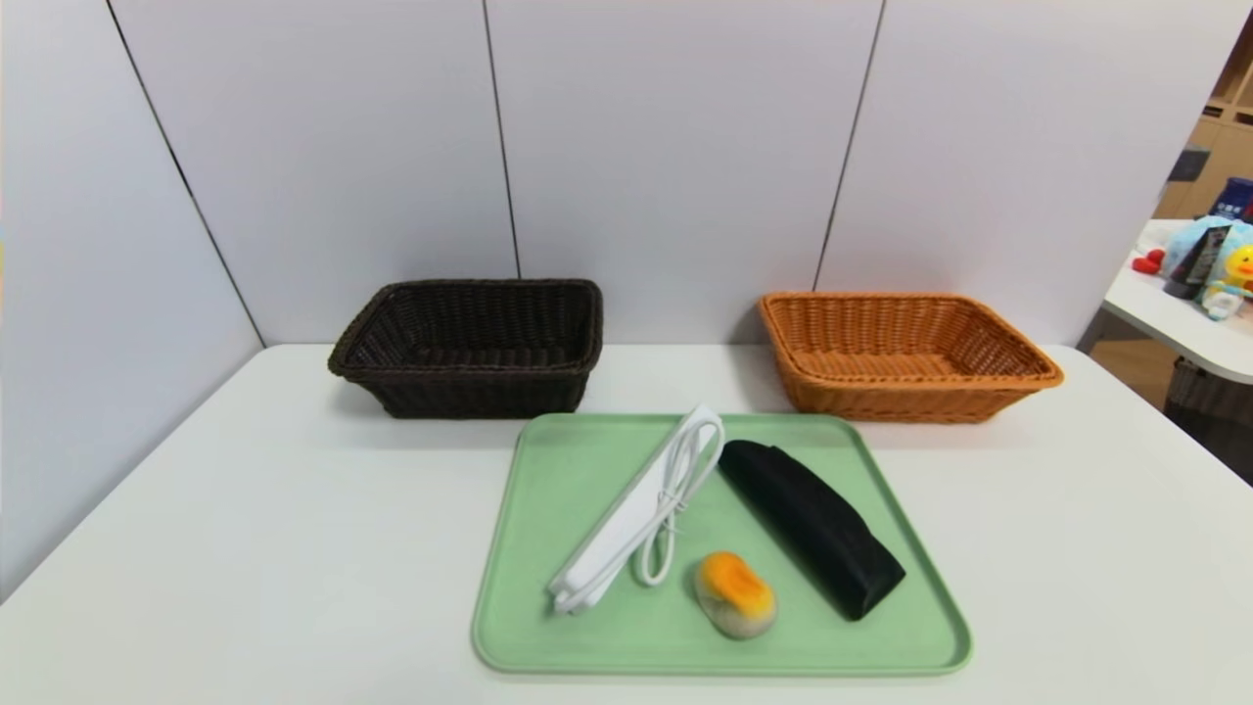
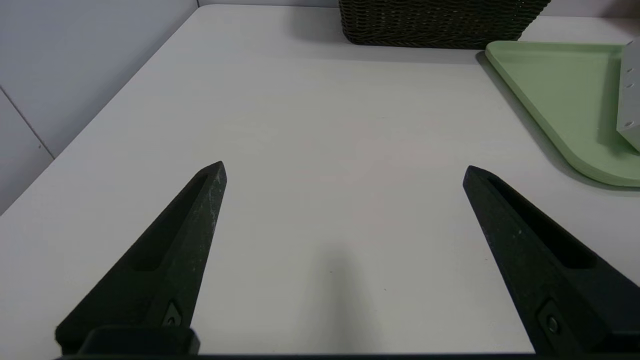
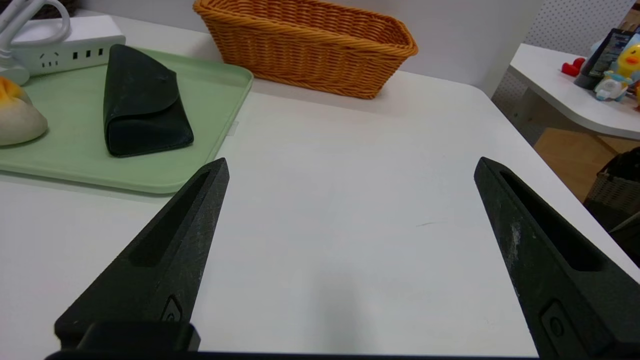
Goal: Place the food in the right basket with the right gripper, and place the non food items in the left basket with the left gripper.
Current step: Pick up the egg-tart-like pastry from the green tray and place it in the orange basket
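With both the left gripper (image 2: 345, 172) and right gripper (image 3: 352, 162) hovering over the white table, fingers wide apart, here's the orange-and-white food (image 1: 736, 595) on the green tray (image 1: 724, 654), nearer than the baskets (image 1: 480, 392)!

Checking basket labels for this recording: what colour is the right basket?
The right basket is orange-brown; it shows best in the head view.

White tabletop (image 1: 294, 548), light panels along its back and left edges. Directly on it: dark brown wicker basket (image 1: 470, 392) back left, orange-brown wicker basket (image 1: 910, 399) back right (rim wider than base on both), green rectangular tray (image 1: 587, 651) nearer the front, between and forward of the two. Tray lies flat, apart from the table's side edges.
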